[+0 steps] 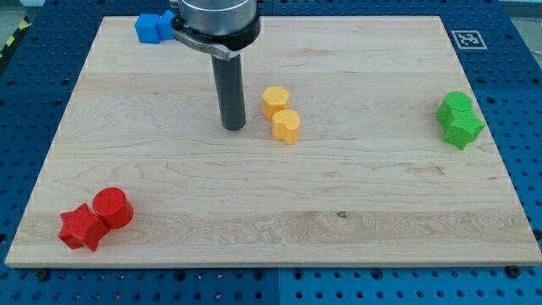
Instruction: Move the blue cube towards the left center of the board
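Note:
The blue cube [152, 28] sits at the view's top left, near the top edge of the wooden board [169, 203], with the blue block to its right partly hidden behind the arm's housing. My tip [235, 127] rests on the board near its middle, well below and to the right of the blue cube and apart from it. Two yellow blocks [280, 113] stand just right of my tip, one above the other, touching each other.
A red star block [82, 227] and a red cylinder [113, 207] touch at the bottom left. Two green blocks [459, 119] sit together at the right edge. A printed marker tag [467, 39] lies at the top right corner.

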Controlling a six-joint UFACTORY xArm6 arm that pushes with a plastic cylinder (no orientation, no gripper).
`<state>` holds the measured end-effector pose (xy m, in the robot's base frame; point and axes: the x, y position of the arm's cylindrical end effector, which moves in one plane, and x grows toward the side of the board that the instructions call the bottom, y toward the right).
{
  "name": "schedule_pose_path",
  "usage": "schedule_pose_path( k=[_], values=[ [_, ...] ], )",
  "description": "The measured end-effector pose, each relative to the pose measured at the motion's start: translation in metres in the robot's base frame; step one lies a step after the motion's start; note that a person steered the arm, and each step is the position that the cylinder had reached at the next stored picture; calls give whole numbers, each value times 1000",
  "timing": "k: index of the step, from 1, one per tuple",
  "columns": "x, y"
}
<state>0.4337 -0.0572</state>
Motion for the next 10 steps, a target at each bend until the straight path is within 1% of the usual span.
schedule_pose_path(
  k=[1, 2, 3, 5, 7, 8, 9, 10],
  values=[
    [0, -1],
    [0, -25],
    [-2, -83],
    [-71, -167],
    [-73, -171],
    [-86, -196],
    [-132, -232],
    [-187, -245]
  ],
)
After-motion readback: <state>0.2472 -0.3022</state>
